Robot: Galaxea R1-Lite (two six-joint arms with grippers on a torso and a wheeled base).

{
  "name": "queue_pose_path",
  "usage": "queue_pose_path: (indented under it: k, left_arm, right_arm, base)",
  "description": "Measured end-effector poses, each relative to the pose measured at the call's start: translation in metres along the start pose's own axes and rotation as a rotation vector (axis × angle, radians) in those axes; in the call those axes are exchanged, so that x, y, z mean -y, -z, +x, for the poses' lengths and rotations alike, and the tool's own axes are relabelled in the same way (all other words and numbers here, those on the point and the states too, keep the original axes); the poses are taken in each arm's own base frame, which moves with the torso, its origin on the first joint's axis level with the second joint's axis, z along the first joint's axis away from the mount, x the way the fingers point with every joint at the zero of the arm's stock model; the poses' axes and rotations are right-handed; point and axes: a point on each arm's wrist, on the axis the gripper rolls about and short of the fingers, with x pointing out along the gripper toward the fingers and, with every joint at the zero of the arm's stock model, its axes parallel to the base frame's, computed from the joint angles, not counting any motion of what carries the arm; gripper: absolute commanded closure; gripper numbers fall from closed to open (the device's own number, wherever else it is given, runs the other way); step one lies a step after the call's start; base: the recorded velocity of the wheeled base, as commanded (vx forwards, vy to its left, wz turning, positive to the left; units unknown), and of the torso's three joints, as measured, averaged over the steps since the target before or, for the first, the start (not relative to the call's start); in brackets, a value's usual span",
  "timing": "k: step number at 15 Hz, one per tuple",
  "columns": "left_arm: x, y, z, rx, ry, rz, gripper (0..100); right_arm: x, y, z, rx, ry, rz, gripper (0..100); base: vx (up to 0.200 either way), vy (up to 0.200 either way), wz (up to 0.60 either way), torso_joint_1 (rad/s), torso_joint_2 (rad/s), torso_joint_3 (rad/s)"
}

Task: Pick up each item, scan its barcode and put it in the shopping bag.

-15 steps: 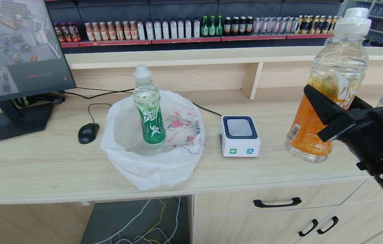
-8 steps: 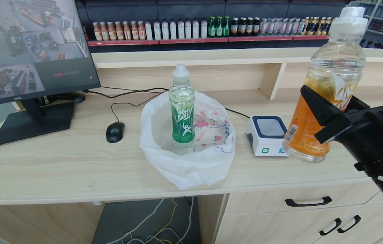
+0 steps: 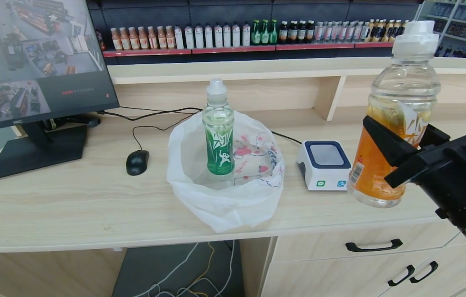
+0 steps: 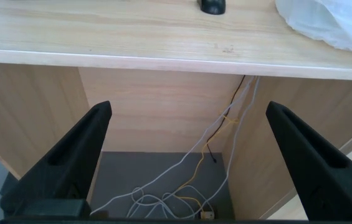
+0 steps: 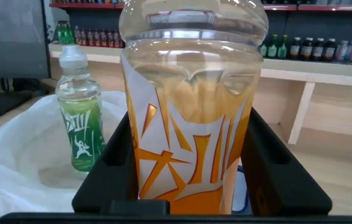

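Two black fingers of the right gripper are clamped round the orange drink bottle, one in front of the label, one behind. The right wrist view has the same grip, right gripper hugging the orange drink bottle on both sides. The bottle is upright and off the counter, with the barcode low on the side turned toward the scanner.

Against half a second ago the bottle has dropped a touch, cap and base both lower in the head view while the shelf behind sits where it did. A second ago bare counter showed between base and scanner. Now the base overlaps the scanner's near corner, though the head camera has swung in that time, so some of that is the view shifting.

Further out, the white shopping bag sits just beside the scanner, unmoved, with the green bottle standing upright inside. Beyond it lie the mouse and the monitor.

Just above counter height, in front of the desk, the left gripper is held nearly level with its jaws spread wide and nothing between them, facing the cables under the desk.
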Motion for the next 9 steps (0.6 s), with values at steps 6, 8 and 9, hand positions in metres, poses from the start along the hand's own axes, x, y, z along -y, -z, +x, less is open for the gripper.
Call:
queue_pose_path:
  k: [6,8,9]
  left_arm:
    - [0.0,0.0,0.0,0.0,0.0,0.0,0]
    - [0.0,0.0,0.0,0.0,0.0,0.0,0]
    - [0.0,0.0,0.0,0.0,0.0,0.0,0]
  right_arm:
    - [0.017,0.012,0.015,0.04,-0.248,-0.332,100]
    - [0.027,0.006,0.034,0.104,-0.269,-0.421,100]
    - [0.029,-0.001,0.046,0.156,-0.276,-0.463,100]
  base:
    - [0.0,0.0,0.0,0.0,0.0,0.0]
    - [0.0,0.0,0.0,0.0,0.0,0.0]
    - [0.0,0.0,0.0,0.0,0.0,0.0]
